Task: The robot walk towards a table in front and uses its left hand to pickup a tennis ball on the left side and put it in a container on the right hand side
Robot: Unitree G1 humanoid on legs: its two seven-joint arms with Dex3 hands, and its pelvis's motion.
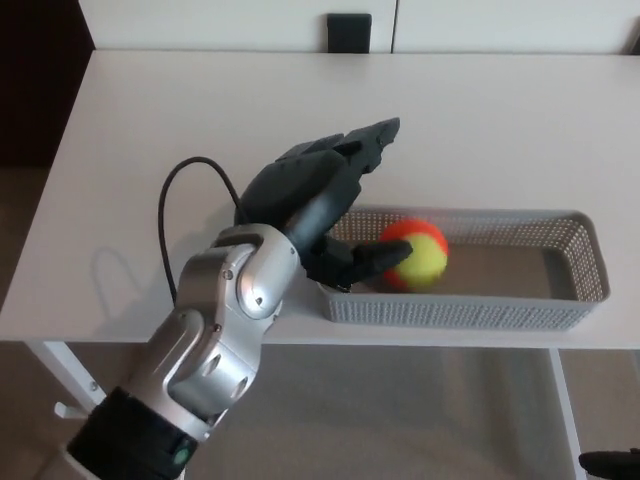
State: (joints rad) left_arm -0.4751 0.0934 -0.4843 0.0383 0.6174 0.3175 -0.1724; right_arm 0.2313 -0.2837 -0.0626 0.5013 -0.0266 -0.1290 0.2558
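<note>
Here, left hand (320, 200) unclenched over basket (590, 270) end, thumb overlapping tennis ball (428, 255) inside, right hand (610, 463) cropped, state unclear.

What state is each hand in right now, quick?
Left hand: open, fingers spread over the basket; the ball lies in it, not held.
Right hand: only a dark sliver at the bottom right corner; cannot tell.

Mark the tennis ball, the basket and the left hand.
tennis ball (428, 258): head view, its yellow side.
basket (480, 312): head view, front mesh wall.
left hand (305, 198): head view, back of the palm.
</note>
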